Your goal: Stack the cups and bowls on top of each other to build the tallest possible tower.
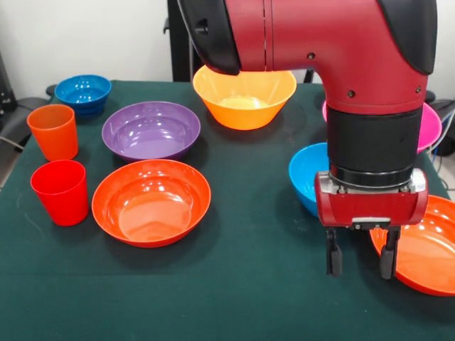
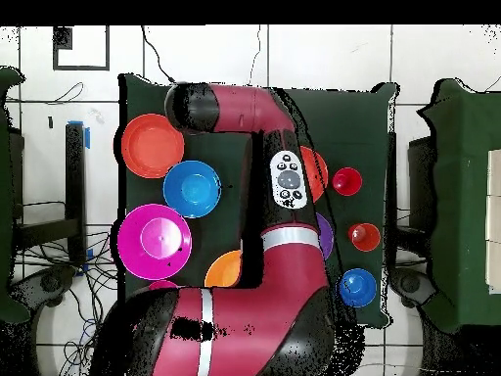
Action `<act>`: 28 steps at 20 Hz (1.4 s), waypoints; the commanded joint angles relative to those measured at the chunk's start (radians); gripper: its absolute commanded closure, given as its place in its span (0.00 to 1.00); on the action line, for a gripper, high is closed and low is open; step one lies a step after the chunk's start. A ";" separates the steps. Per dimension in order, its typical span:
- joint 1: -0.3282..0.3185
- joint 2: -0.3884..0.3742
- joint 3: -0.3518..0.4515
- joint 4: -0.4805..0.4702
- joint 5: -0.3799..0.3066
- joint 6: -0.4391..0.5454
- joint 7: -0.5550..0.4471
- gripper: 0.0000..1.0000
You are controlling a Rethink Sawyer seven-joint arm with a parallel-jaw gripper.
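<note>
- Hovering low at the lower right of the front view, the gripper [image 1: 360,259] has its two fingers spread apart and empty, hanging just at the left rim of a shallow red-orange bowl [image 1: 426,254] without visibly touching it.
- The tower looks not yet begun: the large pink bowl [image 2: 154,237], at centre left of the overhead view, seems to be empty, though I cannot tell for sure.
- Everything else appears to lie single on the green table [image 1: 234,298]: the orange cup [image 1: 53,131] and red cup [image 1: 61,191] at the left edge, the purple bowl [image 1: 151,129], a second red-orange bowl [image 1: 151,202], the yellow-orange bowl [image 1: 244,96] at top centre, a small blue bowl [image 1: 83,93] at upper left, and another blue bowl [image 1: 308,175] beside the arm.
- By my judgement all the stacking is left; the red-orange bowl under the gripper is the likely next pick.
</note>
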 commanded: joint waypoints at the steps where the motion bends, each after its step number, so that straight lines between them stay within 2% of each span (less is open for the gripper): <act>1: 0.028 0.018 0.075 0.048 0.001 0.117 -0.013 0.00; 16: 0.036 -0.076 0.052 0.155 0.011 0.152 0.011 0.00; 23: 0.032 -0.067 0.065 0.173 0.017 0.123 0.014 0.00; 28: 0.026 -0.021 0.079 0.159 0.015 0.071 0.009 0.00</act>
